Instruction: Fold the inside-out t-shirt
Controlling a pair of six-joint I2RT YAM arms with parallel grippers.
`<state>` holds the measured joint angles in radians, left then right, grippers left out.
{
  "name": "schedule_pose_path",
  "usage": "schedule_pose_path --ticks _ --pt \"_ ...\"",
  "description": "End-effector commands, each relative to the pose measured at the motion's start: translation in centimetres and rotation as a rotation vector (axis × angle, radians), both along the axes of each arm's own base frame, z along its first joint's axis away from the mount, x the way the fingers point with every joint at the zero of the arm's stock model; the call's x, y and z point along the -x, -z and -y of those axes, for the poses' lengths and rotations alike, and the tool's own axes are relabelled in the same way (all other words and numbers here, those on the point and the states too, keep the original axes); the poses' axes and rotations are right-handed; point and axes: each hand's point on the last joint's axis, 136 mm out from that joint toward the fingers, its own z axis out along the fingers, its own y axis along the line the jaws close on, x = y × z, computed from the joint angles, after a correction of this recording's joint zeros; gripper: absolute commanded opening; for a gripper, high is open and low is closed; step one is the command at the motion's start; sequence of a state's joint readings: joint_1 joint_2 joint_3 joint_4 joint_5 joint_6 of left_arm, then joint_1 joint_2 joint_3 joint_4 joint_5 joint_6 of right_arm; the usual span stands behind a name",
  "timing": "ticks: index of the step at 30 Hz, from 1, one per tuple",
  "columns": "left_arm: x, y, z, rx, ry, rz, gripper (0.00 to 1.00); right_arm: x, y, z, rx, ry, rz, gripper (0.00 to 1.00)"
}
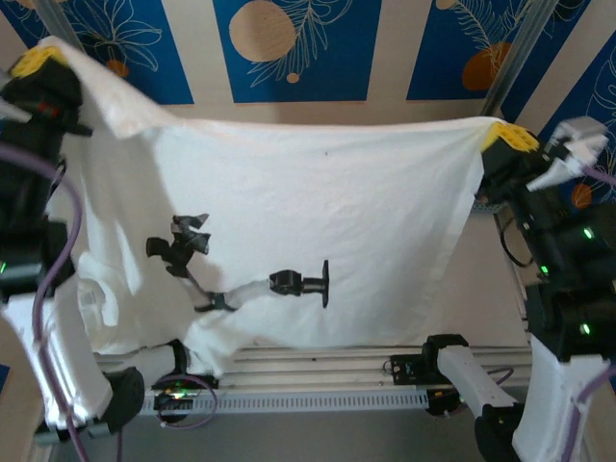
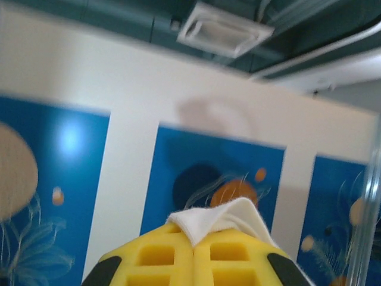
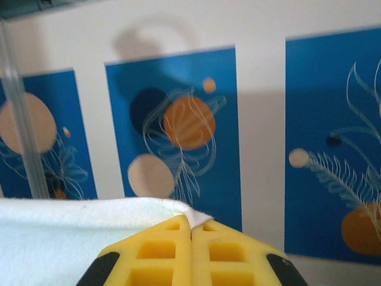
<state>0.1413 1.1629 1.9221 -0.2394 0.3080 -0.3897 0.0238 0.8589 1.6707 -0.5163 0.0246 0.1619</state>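
I hold the inside-out t-shirt [image 1: 318,212] aloft, stretched between both arms, probably so it hangs flat for folding. The left pincer [image 1: 38,60] and the right pincer [image 1: 508,137] each clamp an upper corner. The overhead view gives the whole spread; the wrist views show cloth nipped between closed yellow pads [image 2: 155,256].

White t-shirt [image 1: 318,192], thin and wrinkled, spread wide in the air, hanging by two top corners
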Motion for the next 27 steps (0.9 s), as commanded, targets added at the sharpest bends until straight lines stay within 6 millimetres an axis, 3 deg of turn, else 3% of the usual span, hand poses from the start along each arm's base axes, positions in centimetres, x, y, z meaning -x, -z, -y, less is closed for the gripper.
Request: schedule_pose_path --ticks 1,5,11,13,16,18,21,24,27 --pt "-9.7 6.9 -0.8 0.023 0.031 -0.151 0.0 -7.0 4.1 0.8 0.031 0.061 -0.107 0.0" --pt "-18.3 16.4 -1.5 0.054 0.02 -0.288 0.0 -15.0 10.4 0.2 0.017 0.03 -0.231 0.0" --pt "-31.2 32.9 -0.2 0.02 -0.005 -0.561 0.0 -30.6 24.3 0.3 -0.007 0.054 -0.495 0.01" --pt "-35.5 38.3 0.5 0.035 0.011 -0.667 0.09 -36.0 29.4 0.1 -0.025 0.064 -0.595 0.04" --pt "-39.4 43.5 1.6 0.041 0.039 -0.791 0.2 -41.2 35.3 0.0 -0.031 0.094 -0.737 0.19" --pt "-40.3 45.1 1.9 0.035 0.033 -0.839 0.29 -42.6 37.6 -0.4 -0.019 0.103 -0.797 0.3" --pt "-39.7 45.1 1.4 0.036 -0.018 -0.86 0.45 -42.5 38.3 -0.7 -0.011 0.099 -0.833 0.38" --pt "-37.0 44.5 1.1 0.075 -0.05 -0.896 0.52 -40.1 37.9 -1.4 -0.005 0.077 -0.858 0.42" --pt "-32.7 44.7 2.6 0.154 -0.005 -0.901 0.56 -36.1 38.9 -2.3 -0.012 0.061 -0.939 0.46"
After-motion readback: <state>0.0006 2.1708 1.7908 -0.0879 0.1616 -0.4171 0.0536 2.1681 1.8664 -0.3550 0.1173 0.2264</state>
